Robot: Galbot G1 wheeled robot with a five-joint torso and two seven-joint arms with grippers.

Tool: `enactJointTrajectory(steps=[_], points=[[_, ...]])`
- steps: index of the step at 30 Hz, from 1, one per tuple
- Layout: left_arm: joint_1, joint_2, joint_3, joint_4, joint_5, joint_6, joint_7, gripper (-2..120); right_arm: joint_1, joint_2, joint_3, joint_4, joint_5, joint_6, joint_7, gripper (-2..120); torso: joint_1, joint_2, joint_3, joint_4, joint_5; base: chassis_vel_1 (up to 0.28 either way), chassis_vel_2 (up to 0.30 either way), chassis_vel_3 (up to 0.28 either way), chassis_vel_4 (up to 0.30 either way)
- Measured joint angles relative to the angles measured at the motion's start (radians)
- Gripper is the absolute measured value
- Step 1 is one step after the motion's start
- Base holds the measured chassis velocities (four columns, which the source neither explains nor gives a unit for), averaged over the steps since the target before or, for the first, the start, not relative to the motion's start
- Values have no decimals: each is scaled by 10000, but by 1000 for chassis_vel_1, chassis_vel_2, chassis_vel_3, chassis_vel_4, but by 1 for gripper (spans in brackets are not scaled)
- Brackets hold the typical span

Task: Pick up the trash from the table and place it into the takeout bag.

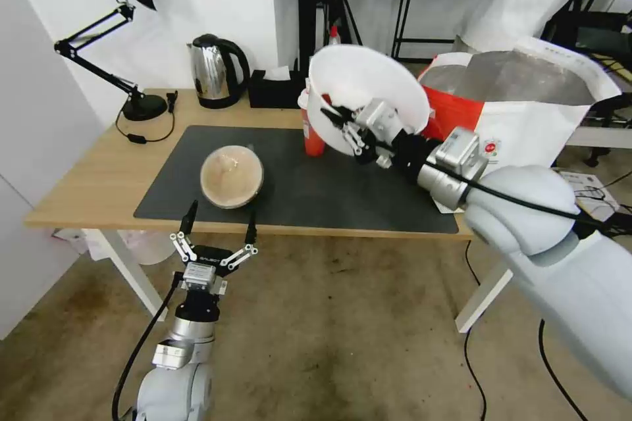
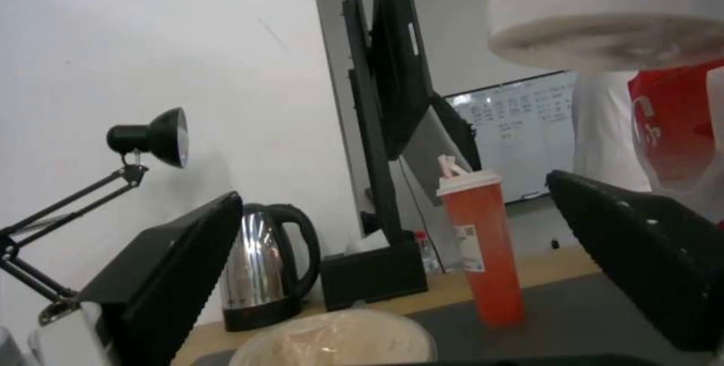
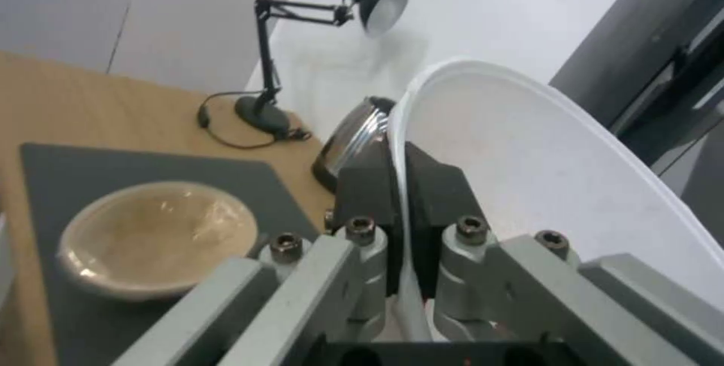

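Above the dark grey mat (image 1: 296,177), in the head view, the right gripper (image 1: 343,126) holds the white plastic bowl (image 1: 368,95) in the air; its jaws are closed tight on the bowl's rim, and the bowl is tilted steeply so that its open inside faces the camera. The bowl hangs between the mat and the takeout bag (image 1: 526,102), which stands open beyond the mat's right end, with the silver lining visible. The red drink cup (image 1: 313,135) stands upright on the mat's far edge, partly hidden by the bowl. The clear-lidded bowl (image 1: 232,176) of tan food lies on the mat's left half. The left gripper (image 1: 219,222) waits just in front of the mat's near edge, beside the worktop (image 1: 99,171), with jaws spread wide and holding nothing. The steel kettle (image 1: 214,71), the black tissue box (image 1: 275,89) and a desk lamp (image 1: 125,26) stand behind the mat.

In the left wrist view, the two black fingers (image 2: 173,275) are far apart and touch nothing. Between them, the drink cup (image 2: 483,247) stands on the mat, and the rim of the clear-lidded bowl (image 2: 336,340) is nearest. The lifted bowl (image 2: 603,15) hangs above the mat, with the bag's red panel (image 2: 679,123) behind it.

In the right wrist view, the jaws pinch the white bowl's (image 3: 558,173) rim, one finger (image 3: 366,196) outside and one inside. The clear-lidded bowl (image 3: 155,239) rests on the mat (image 3: 68,168) below.
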Motion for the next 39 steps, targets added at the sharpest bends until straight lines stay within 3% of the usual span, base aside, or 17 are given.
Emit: enactJointTrajectory(steps=[15, 39], points=[[31, -2, 13, 30, 18, -58, 0, 100, 1294, -208, 334, -803, 511, 182, -27, 0, 1, 0, 0, 0, 0, 0, 0, 0, 0], [161, -2, -33, 13, 7, -298, 1, 100, 2015, -679, 1035, -2244, 703, 315, -25, 0, 1, 0, 0, 0, 1, 0, 0, 0, 0]])
